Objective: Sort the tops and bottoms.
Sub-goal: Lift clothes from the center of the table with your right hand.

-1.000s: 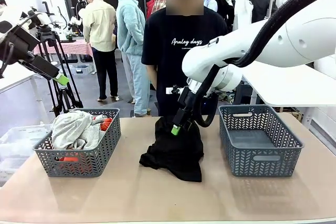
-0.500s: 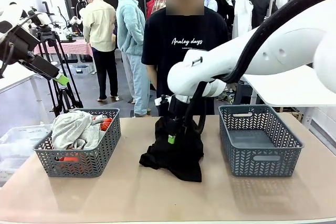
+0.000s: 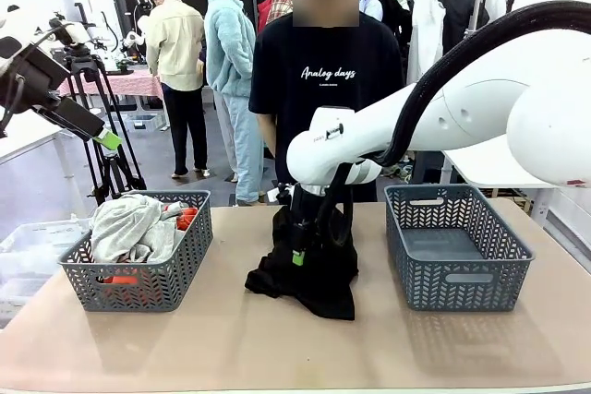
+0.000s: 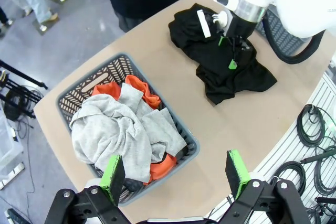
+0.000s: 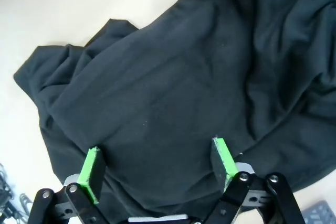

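Right end effector (image 5: 157, 169) spread over bottoms (image 5: 199, 77); front view hides this.

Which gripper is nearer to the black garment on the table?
The right gripper: it hangs open just above the black garment. The left gripper is raised far off, beyond the left basket.

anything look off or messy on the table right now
Only the black bottoms are out of place: they lie crumpled on the bare table between the two baskets, with the open right hand down over them. Nothing looks spilled or damaged.
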